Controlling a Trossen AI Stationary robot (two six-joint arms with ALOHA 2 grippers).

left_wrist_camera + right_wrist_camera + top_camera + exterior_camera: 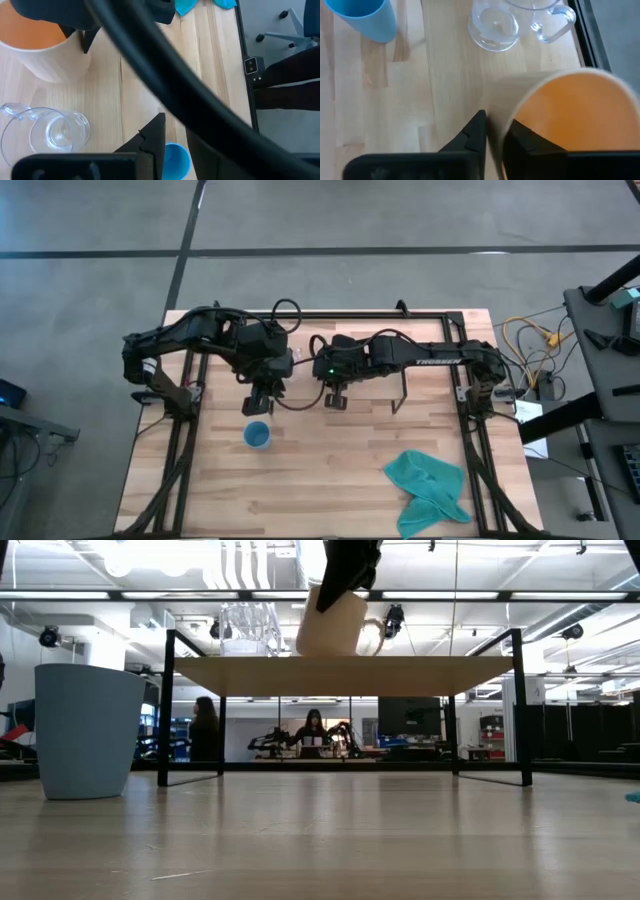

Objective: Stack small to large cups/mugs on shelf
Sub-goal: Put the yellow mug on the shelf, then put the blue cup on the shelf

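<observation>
The shelf (420, 675) is a light-wood board on thin black legs. On it stands the clear glass cup (248, 630), also seen in the right wrist view (495, 22). Beside it is the mug (335, 625), cream outside and orange inside, under my right gripper (345, 580), which is shut on it. The blue cup (257, 435) stands on the table in front of the shelf, toward its left end (88, 730). My left gripper (263, 395) hovers above the shelf's left part, in front of the glass cup, touching nothing. My right gripper holds the mug by its wall at the rim (495, 135), one finger inside (530, 145) and one outside (475, 135). The fingers come from above, pointing down. The mug is about upright with its base at the board; whether it rests there I cannot tell.
A teal cloth (430, 485) lies crumpled near the table's near right corner. The shelf's black legs (166, 710) stand on the table under both arms. A thick black cable (200, 100) crosses the left wrist view. People (313, 730) are in the room behind.
</observation>
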